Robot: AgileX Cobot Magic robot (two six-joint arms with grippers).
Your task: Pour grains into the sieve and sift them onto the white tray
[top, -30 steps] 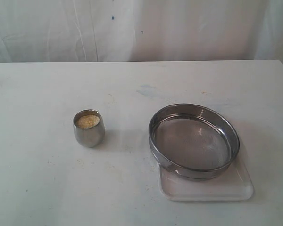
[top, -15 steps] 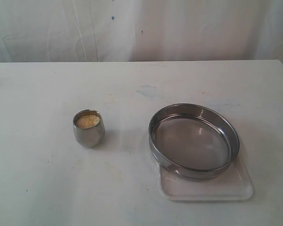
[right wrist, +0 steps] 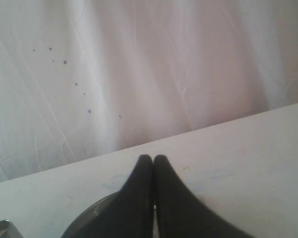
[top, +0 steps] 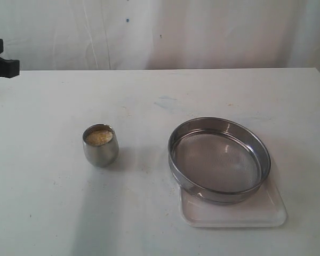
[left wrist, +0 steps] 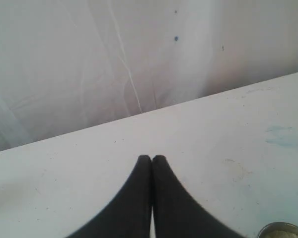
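Yellow and whitish grains point(top: 99, 137) fill a small rounded steel cup point(top: 101, 145) standing left of centre on the table. The wide steel sieve point(top: 219, 158) rests on the white tray point(top: 233, 210) at the right, its mesh bare. A black part of the left arm point(top: 1, 58) shows at the far left edge, well away from the cup. My left gripper point(left wrist: 152, 158) is shut with nothing in it; the cup's rim point(left wrist: 283, 230) shows at the frame corner. My right gripper point(right wrist: 153, 158) is shut and empty, in front of the sieve.
The white table point(top: 149, 96) has a faint blue smear point(top: 165, 102) behind the sieve. A white cloth point(top: 160, 32) hangs along the back edge. The tray sits close to the table's front right.
A black part of the left arm has come into the exterior view at the far left edge. Cup, sieve and tray have not moved.
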